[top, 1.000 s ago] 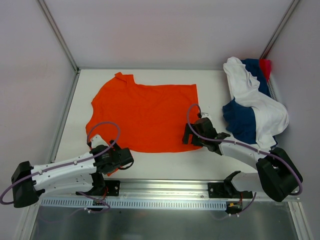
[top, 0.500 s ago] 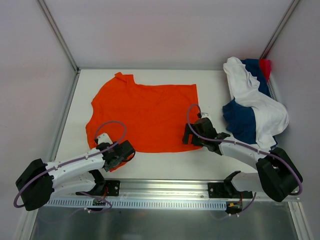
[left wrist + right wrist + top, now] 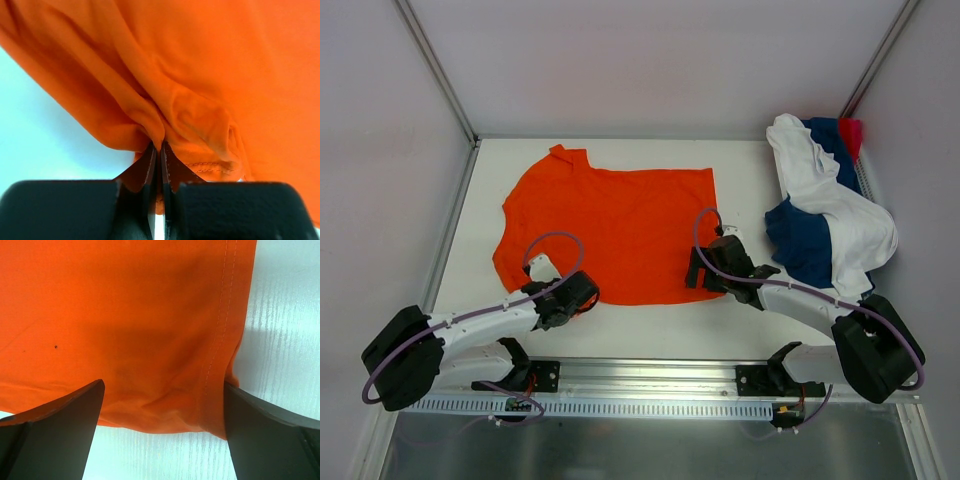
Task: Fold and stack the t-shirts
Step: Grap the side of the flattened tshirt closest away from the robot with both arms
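Now: orange t-shirt (image 3: 610,225) spread flat on worktop (image 3: 745,175), long axis left-right, lying beyond both arms. Left end effector (image 3: 159,150) pinched tight on bunched near-left hem. Right end effector (image 3: 164,384) gaping wide astride near-right hem corner, ungripped.

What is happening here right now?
Two robot arms work on the orange t-shirt, spread on the table. The left gripper is shut on a bunch of cloth at its near left edge. The right gripper is open, its fingers either side of the near right corner. The white t-shirt, navy t-shirt and red-pink t-shirt lie heaped at the far right.
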Robot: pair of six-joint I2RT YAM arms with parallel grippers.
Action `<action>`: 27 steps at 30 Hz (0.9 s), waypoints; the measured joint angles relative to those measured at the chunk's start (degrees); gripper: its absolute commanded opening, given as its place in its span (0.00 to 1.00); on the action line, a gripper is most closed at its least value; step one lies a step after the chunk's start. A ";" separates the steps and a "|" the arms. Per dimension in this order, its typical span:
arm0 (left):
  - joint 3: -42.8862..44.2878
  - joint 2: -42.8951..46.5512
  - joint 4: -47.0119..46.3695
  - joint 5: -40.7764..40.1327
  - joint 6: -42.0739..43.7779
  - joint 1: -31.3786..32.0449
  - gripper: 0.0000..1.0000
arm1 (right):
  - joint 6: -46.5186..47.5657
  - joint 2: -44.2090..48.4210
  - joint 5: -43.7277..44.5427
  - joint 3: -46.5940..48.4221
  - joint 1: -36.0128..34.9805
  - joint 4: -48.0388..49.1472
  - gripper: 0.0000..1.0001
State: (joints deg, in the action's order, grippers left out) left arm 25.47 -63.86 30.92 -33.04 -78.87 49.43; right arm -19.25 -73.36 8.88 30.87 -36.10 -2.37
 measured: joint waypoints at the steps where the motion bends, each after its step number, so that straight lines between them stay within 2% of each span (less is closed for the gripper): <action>1: -0.02 -0.22 -0.98 0.02 0.00 -0.02 0.00 | 0.00 -0.02 0.07 0.00 0.00 0.02 1.00; 7: -0.48 -1.14 -6.34 0.07 0.07 -0.02 0.00 | -0.07 -0.72 0.81 0.96 -0.02 -1.20 1.00; 13: -1.03 -1.44 -10.25 1.42 0.33 -0.02 0.00 | -2.32 0.74 5.66 3.96 -1.38 -13.31 0.99; 22: -2.86 -0.59 -16.17 4.24 1.77 -0.04 0.00 | -10.51 19.37 11.74 1.53 -3.96 -27.28 0.99; 27: -4.31 0.72 -18.60 5.95 2.08 -0.04 0.00 | -13.97 23.15 12.48 -1.49 -4.59 -29.46 0.99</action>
State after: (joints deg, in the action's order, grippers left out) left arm 21.17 -63.13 12.32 -27.09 -76.79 49.39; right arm -33.21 -50.22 21.37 29.39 -40.69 -31.83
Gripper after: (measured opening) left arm 0.017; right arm 0.993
